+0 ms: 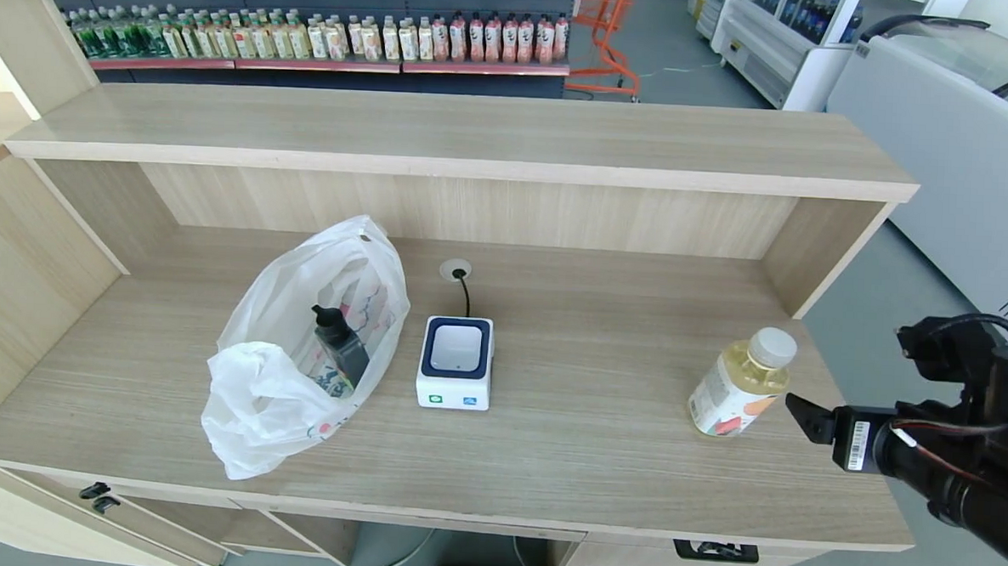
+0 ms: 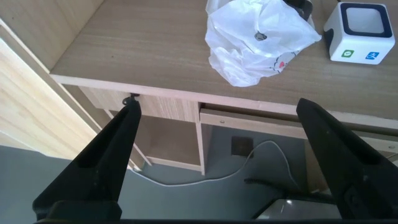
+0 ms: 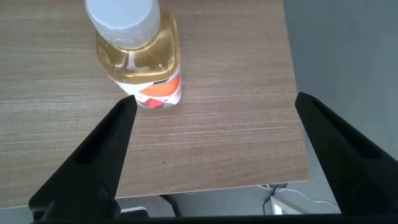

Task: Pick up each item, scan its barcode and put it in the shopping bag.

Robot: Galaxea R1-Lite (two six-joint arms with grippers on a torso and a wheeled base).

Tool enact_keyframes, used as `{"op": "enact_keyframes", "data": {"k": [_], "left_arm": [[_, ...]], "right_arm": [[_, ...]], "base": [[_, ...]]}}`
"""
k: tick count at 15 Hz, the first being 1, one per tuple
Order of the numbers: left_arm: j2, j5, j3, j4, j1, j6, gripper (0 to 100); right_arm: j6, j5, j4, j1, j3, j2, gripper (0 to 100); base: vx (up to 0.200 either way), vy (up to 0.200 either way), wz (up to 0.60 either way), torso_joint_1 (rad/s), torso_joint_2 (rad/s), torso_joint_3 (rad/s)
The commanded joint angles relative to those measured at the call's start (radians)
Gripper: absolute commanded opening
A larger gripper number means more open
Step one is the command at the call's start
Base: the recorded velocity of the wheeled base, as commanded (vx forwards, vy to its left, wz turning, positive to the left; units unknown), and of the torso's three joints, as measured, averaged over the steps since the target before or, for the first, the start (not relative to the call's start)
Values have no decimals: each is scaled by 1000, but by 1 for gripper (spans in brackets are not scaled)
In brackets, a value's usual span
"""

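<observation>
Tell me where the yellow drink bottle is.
In the head view the bottle stands upright on the counter, far right of the scanner, close to the right gripper.

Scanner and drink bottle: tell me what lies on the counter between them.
Nothing: in the head view, only bare counter runs from the scanner to the drink bottle.

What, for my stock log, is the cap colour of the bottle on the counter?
White. The cap shows best in the right wrist view.
</observation>
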Motion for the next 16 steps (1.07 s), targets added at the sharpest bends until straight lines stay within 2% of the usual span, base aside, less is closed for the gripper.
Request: {"op": "enact_keyframes", "data": {"k": [1, 7, 16], "left_arm": [[0, 1, 0, 0, 0, 0, 100], [0, 1, 0, 0, 0, 0, 100], [0, 1, 0, 0, 0, 0, 100]], "right_arm": [[3, 48, -147, 3, -9, 203, 100], [0, 83, -376, 52, -15, 393, 100], [-6, 80, -477, 81, -106, 507, 100]], "base": [[0, 0, 0, 0, 0, 0], [0, 0, 0, 0, 0, 0], [0, 0, 0, 0, 0, 0]]}}
